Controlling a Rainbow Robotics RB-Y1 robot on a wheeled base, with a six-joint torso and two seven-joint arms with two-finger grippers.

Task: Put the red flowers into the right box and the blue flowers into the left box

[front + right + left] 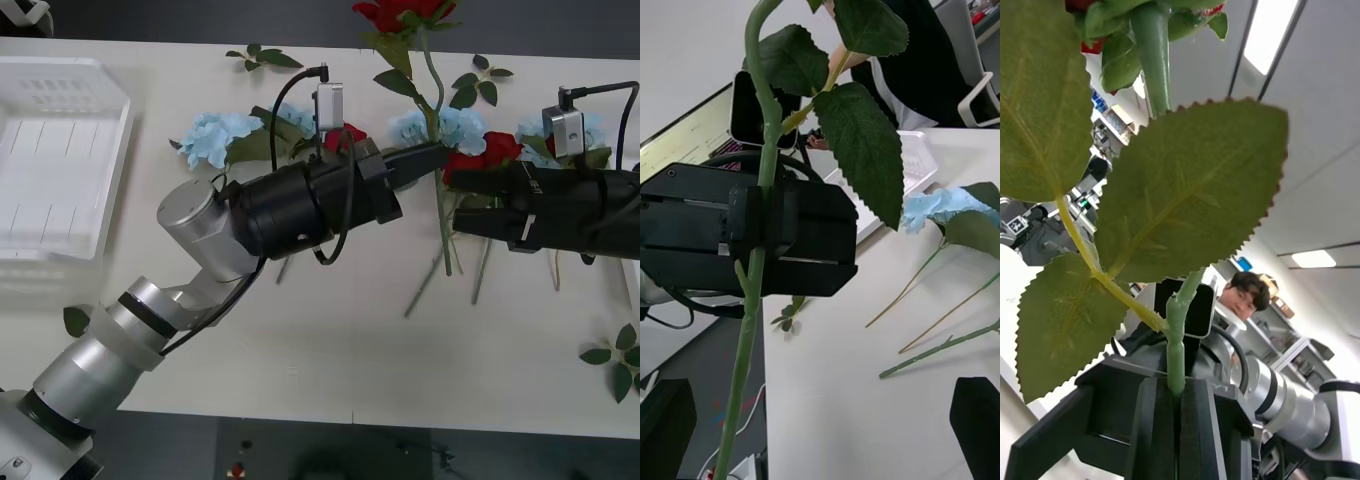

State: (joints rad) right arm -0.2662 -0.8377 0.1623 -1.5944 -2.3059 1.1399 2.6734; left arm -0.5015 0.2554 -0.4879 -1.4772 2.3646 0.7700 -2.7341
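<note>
One red rose (pixel 398 12) stands upright over the table centre, its thin, light, springy stem clamped in my left gripper (pixel 440 155); my right gripper (pixel 455 200), fingers apart beside it, should grip the stem, not leaves.

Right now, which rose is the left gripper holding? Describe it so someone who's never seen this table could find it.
Start at the middle of the table, where the left gripper reaches in over the pile of flowers. Its shut fingers pinch a long green stem. That red rose stands upright with its head at the table's far edge, while the other red flowers lie flat among the blue flowers.
</note>
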